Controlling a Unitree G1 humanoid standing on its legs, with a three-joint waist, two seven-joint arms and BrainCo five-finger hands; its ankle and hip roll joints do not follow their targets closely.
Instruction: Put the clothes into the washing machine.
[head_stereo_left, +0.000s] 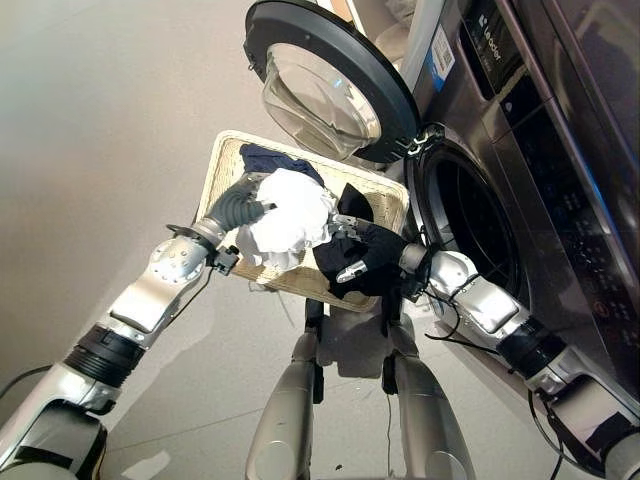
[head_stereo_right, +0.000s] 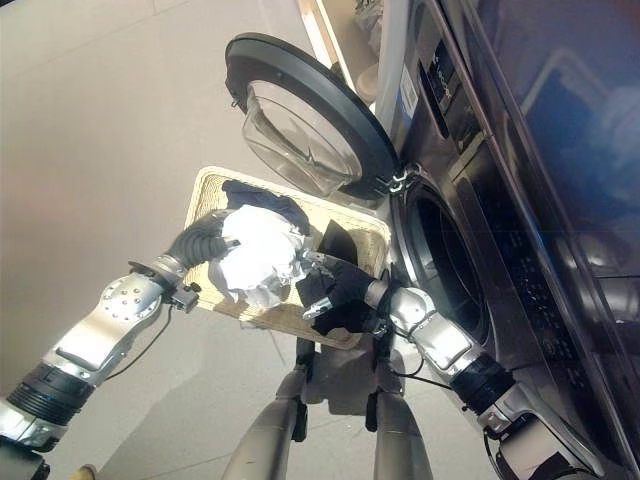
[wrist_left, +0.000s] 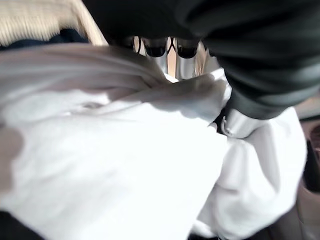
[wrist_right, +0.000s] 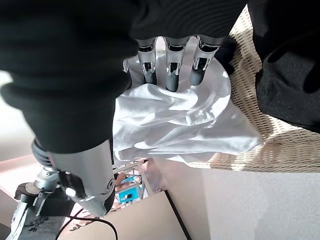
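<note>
Washing machine (head_stereo_left: 560, 190) stands on the robot's right, dark-fronted; its round door (head_stereo_left: 330, 80) w/ glass bowl hangs open above the basket, drum opening (head_stereo_left: 470, 225) dark & just past the right hand's wrist side. Wicker basket (head_stereo_left: 225, 160) sits in front of the machine, under both hands, w/ dark blue cloth (head_stereo_left: 275, 160) at its far end and black cloth (head_stereo_left: 355, 205) by the rim nearest the drum.

White garment (head_stereo_left: 290, 222) is bunched up above the basket, between the two hands, not in the drum. Left hand (wrist_left: 172, 50) is at the garment's left side; in its wrist view the fingers curl over a fold of white cloth, thumb pressed into it from the other side, so it has hold. Right hand (head_stereo_left: 362, 255) is at the garment's right; its fingers (wrist_right: 171, 75) reach nearly straight, dark tips touching the white bundle's top, not wrapped round it.
</note>
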